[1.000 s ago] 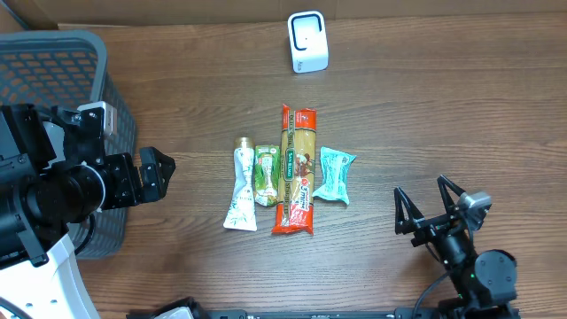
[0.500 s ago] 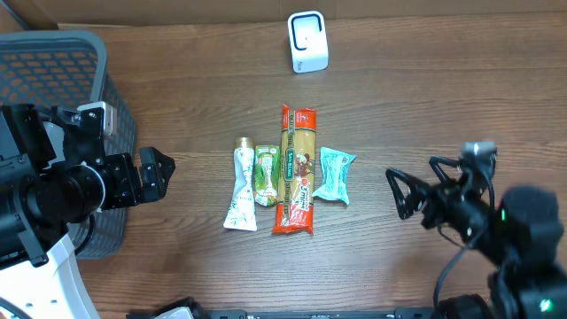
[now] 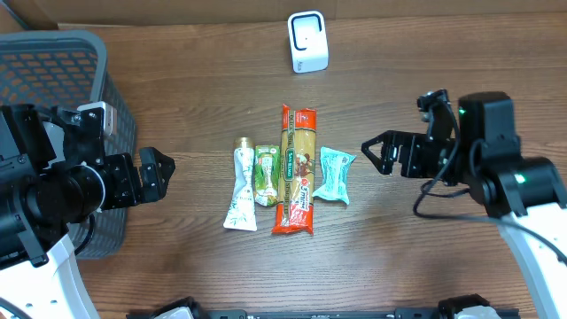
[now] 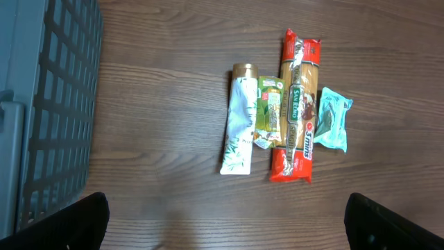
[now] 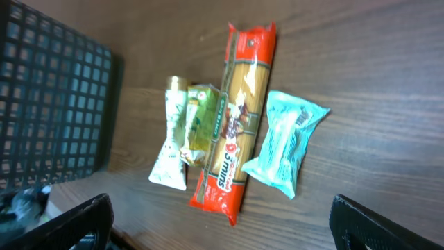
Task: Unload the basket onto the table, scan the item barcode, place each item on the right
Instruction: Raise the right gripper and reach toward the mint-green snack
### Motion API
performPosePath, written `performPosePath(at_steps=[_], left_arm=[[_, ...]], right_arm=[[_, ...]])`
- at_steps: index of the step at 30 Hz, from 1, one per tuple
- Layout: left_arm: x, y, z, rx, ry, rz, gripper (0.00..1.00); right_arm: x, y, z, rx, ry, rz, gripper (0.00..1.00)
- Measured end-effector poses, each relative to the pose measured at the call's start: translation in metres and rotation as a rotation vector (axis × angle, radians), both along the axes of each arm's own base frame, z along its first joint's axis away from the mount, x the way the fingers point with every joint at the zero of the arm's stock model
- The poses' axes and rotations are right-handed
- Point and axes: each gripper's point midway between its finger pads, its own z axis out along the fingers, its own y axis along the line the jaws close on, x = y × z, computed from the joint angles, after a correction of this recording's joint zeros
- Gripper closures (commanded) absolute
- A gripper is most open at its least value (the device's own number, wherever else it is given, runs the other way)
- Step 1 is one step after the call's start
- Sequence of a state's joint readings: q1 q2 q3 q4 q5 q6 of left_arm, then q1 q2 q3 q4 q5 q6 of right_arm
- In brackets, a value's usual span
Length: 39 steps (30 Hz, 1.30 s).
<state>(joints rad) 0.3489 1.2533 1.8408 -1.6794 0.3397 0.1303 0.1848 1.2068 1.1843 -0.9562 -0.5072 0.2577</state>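
Four items lie side by side mid-table: a white tube (image 3: 241, 184), a small green packet (image 3: 265, 175), a long red pasta pack (image 3: 296, 170) and a teal packet (image 3: 335, 174). The white scanner (image 3: 307, 42) stands upright at the far edge. My left gripper (image 3: 158, 175) is open, well left of the tube, with nothing between its fingers. My right gripper (image 3: 379, 156) is open and empty, just right of the teal packet. The left wrist view shows the tube (image 4: 239, 118) and pasta pack (image 4: 298, 104) ahead of the jaws. In the right wrist view the teal packet (image 5: 286, 142) lies nearest.
A dark grey mesh basket (image 3: 53, 62) stands at the far left, behind my left arm; it also shows as the basket (image 4: 48, 104) and the basket (image 5: 55, 97) in the wrist views. The wooden table (image 3: 461, 80) is bare around the items.
My right arm has swung up from the front right corner and moved left toward the teal packet. The left arm and the items have not moved.
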Motion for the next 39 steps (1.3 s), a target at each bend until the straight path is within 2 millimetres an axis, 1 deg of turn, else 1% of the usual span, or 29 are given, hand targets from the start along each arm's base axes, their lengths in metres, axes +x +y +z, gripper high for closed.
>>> performPosePath(at_steps=[5, 12, 14, 23, 27, 30, 35, 39], left_arm=[[0.0, 0.0, 0.0, 0.0, 0.0, 0.0, 0.0], [0.0, 0.0, 0.0, 0.0, 0.0, 0.0, 0.0], [0.0, 0.0, 0.0, 0.0, 0.0, 0.0, 0.0], [0.0, 0.0, 0.0, 0.0, 0.0, 0.0, 0.0], [0.0, 0.0, 0.0, 0.0, 0.0, 0.0, 0.0], [0.0, 0.0, 0.0, 0.0, 0.0, 0.0, 0.0], [0.0, 0.0, 0.0, 0.0, 0.0, 0.0, 0.0], [0.0, 0.0, 0.0, 0.0, 0.0, 0.0, 0.0]], right_arm=[[0.006, 0.003, -0.022, -0.008, 0.081, 0.012, 0.0], [0.01, 0.005, -0.046, -0.022, 0.166, 0.018, 0.0], [0.01, 0.004, -0.05, -0.025, 0.181, 0.019, 0.0], [0.008, 0.003, -0.052, -0.035, 0.195, 0.017, 0.0], [0.007, 0.003, -0.061, -0.042, 0.231, 0.016, 0.01], [0.01, 0.003, -0.077, -0.052, 0.286, 0.016, 0.04], [0.014, 0.003, -0.105, -0.072, 0.373, 0.017, 0.15], [0.023, 0.005, -0.12, -0.077, 0.386, 0.015, 0.18]])
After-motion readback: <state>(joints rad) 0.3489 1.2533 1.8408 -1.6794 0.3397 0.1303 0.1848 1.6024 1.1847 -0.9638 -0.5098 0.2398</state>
